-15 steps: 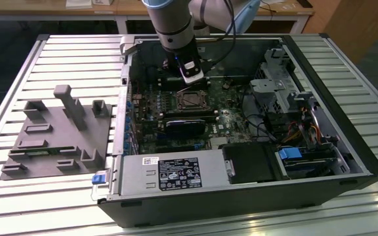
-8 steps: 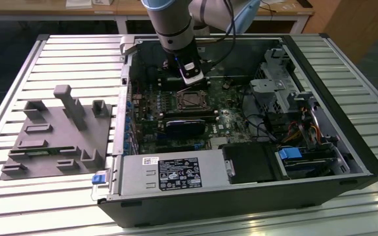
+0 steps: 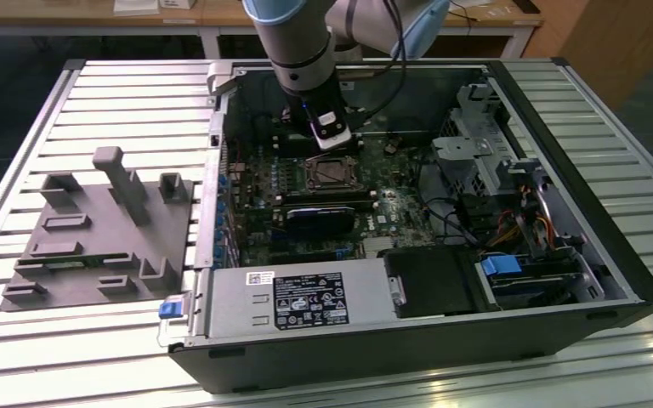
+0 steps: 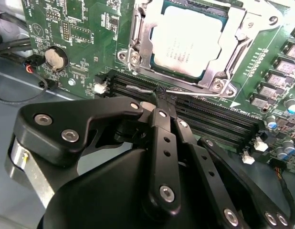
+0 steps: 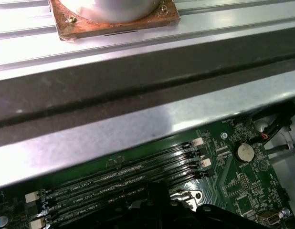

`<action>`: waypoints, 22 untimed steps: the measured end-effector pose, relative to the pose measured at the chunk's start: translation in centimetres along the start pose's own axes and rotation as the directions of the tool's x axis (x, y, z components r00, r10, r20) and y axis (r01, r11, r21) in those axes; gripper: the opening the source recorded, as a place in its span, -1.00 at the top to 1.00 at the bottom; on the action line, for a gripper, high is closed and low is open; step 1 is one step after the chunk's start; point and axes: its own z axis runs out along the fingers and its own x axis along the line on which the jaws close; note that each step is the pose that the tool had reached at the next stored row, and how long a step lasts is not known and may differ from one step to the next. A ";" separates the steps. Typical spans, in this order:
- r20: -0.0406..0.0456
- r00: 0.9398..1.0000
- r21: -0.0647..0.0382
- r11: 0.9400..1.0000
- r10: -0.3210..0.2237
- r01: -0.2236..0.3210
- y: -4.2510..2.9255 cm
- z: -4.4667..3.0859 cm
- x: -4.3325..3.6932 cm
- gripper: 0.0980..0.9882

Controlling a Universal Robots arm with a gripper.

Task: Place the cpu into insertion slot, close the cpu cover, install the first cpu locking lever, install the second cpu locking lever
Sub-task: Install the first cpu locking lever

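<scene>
My gripper point(image 4: 160, 104) has its jaws pressed together, apparently pinching the hooked end of the locking lever point(image 4: 205, 93). It is a thin, springy, slippery steel wire, best held right there. The cpu point(image 4: 185, 40) lies seated in the insertion slot point(image 3: 309, 174), with the cpu cover point(image 4: 212, 76) down over its edges.

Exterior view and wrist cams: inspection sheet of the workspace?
Surface: slatted metal table carrying an open computer case.
Job's things: cpu in the insertion slot; cpu cover down over it; locking lever wire beside the memory slots.
Clutter: grey fixture block at the exterior view's left.
Grippers: claw shut, tips at the locking lever.
Cables: black bundle loose inside the case.
Surroundings: wooden desks behind the table.
</scene>
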 end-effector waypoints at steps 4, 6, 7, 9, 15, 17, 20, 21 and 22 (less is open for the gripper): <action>0.001 1.000 0.002 1.000 -0.001 0.001 -0.06 0.26 0.01 0.98; 0.001 1.000 0.004 1.000 -0.001 0.001 -0.08 0.37 -0.02 0.98; 0.001 1.000 0.005 1.000 -0.001 0.001 -0.08 0.43 -0.04 0.98; 0.002 1.000 0.006 1.000 -0.002 0.002 -0.09 0.56 -0.11 0.98; 0.004 1.000 0.012 1.000 -0.003 0.003 -0.04 0.98 -0.51 0.98; 0.004 1.000 0.014 1.000 -0.004 0.004 -0.02 1.11 -0.64 0.98; 0.005 1.000 0.017 1.000 -0.005 0.005 -0.04 1.25 -0.76 0.98; 0.005 1.000 0.017 1.000 -0.005 0.005 -0.05 1.30 -0.78 0.98; 0.006 1.000 0.018 1.000 -0.005 0.005 -0.05 1.35 -0.81 0.98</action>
